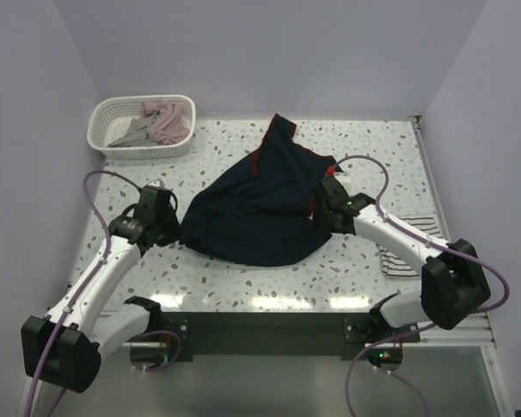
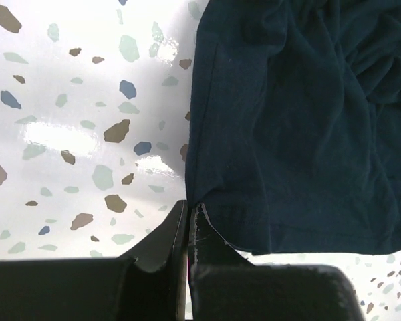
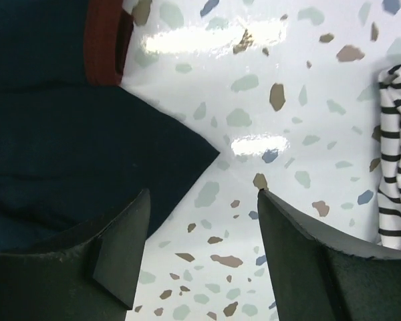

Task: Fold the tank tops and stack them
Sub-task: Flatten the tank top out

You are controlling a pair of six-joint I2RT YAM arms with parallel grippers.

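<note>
The dark navy tank top (image 1: 259, 207) with red trim lies crumpled and spread in the middle of the table. My left gripper (image 1: 175, 231) is at its left edge. In the left wrist view the gripper (image 2: 190, 204) is shut, pinching the edge of the navy tank top (image 2: 301, 120). My right gripper (image 1: 318, 208) is at the top's right edge. In the right wrist view it (image 3: 202, 195) is open and empty, its left finger over the navy tank top (image 3: 73, 147). The white striped tank top (image 1: 406, 249) lies at the right, partly under the right arm, and also shows in the right wrist view (image 3: 395, 154).
A white basket (image 1: 113, 117) at the back left holds a pinkish top (image 1: 167, 122) and a grey top (image 1: 135, 132). Walls close in the table at the back and on both sides. The arm bases stand at the near edge.
</note>
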